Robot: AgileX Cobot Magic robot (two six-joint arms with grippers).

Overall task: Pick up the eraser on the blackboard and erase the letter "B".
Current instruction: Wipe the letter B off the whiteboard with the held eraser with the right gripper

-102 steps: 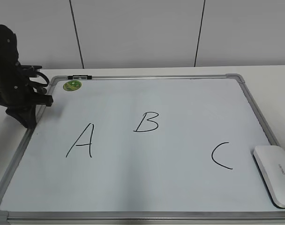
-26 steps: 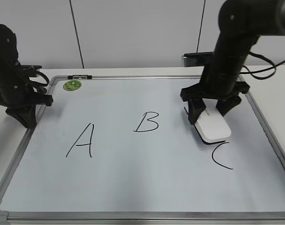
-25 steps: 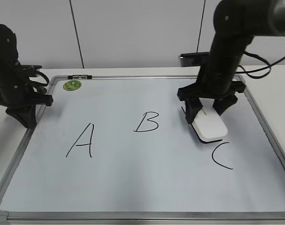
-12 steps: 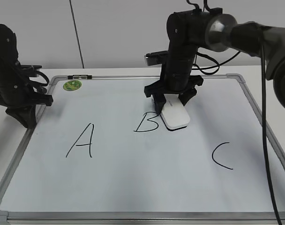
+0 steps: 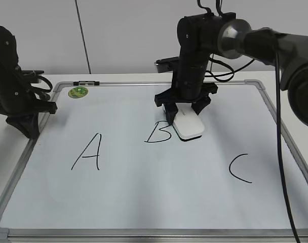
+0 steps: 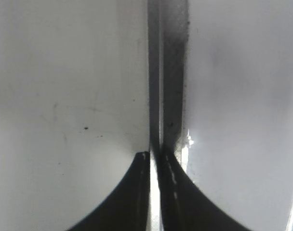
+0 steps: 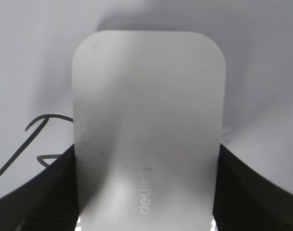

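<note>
**Right gripper holds the eraser at the right edge of the letter "B"**

Exterior view: the blackboard (image 5: 144,212) lies flat on the table, with the letter "A" (image 5: 87,152), the letter "B" (image 5: 158,131) and the letter "C" (image 5: 239,168) drawn across it. A green sticker (image 5: 78,92) sits near the far left corner. The right gripper (image 5: 185,112) points down at the board, its jaws clamped on either side of the eraser (image 5: 189,127). The eraser rests on the board surface, touching the right-hand curves of the "B". The left gripper (image 5: 23,123) stands over the left frame of the board, well apart from all three letters.

Right wrist view: this view alone shows the grip in detail. The eraser (image 7: 146,130) fills the gap between the two dark fingers (image 7: 35,192), with small grey lettering on its top face. Only a few strokes of the letter "B" (image 7: 40,127) show to its left; the rest of the letter is hidden or out of frame.

Left wrist view: the left gripper (image 6: 154,159) has its jaws nearly closed, with a narrow slit between them and nothing held. Beyond the tips runs the board frame (image 6: 168,72); the picture is blurred, so further detail is not legible.

The contact between the eraser pad and the board is hidden beneath the eraser in every view.
</note>
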